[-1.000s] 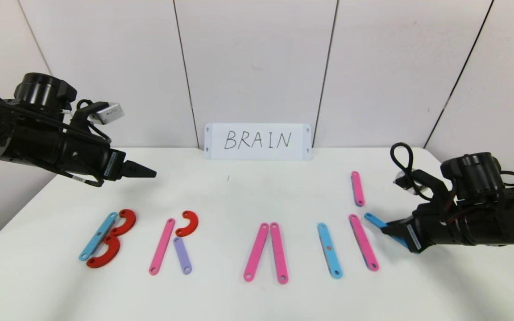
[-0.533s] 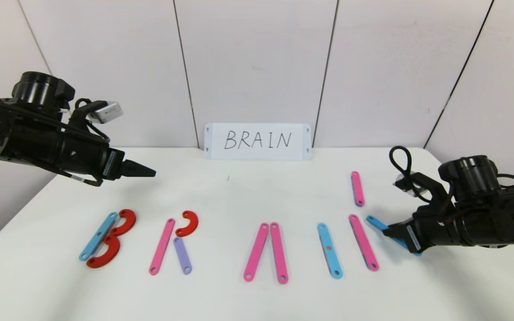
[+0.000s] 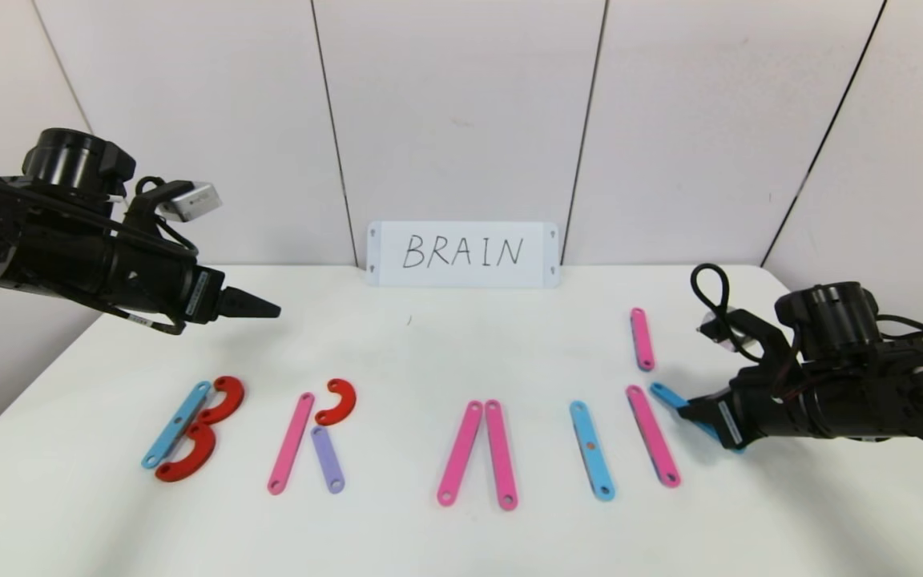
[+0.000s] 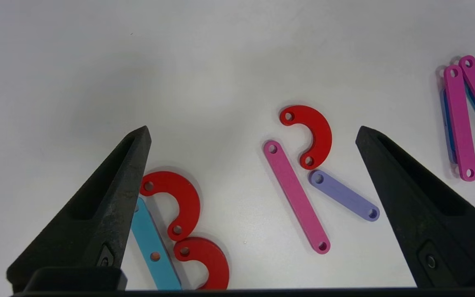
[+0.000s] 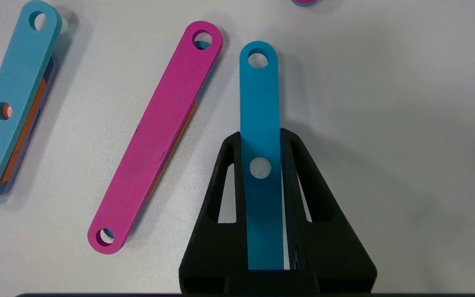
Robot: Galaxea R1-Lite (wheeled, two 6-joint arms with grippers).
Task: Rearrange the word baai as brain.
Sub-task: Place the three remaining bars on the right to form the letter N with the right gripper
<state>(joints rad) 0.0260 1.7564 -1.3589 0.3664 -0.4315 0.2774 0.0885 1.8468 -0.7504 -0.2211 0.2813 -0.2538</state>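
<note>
The right tool (image 3: 690, 410) is clamped on a blue strip (image 5: 260, 123) low over the right of the worktop (image 3: 429, 344), just right of a pink strip (image 3: 652, 433). The left tool (image 3: 257, 305) hangs wide open and holds nothing, above the far left. The letters lie in a near row: B (image 3: 193, 429), R (image 3: 313, 437), two pink strips (image 3: 477, 453), another blue strip (image 3: 591, 449).

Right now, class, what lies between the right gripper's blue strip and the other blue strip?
One long pink strip, seen in the head view and the right wrist view.
</note>
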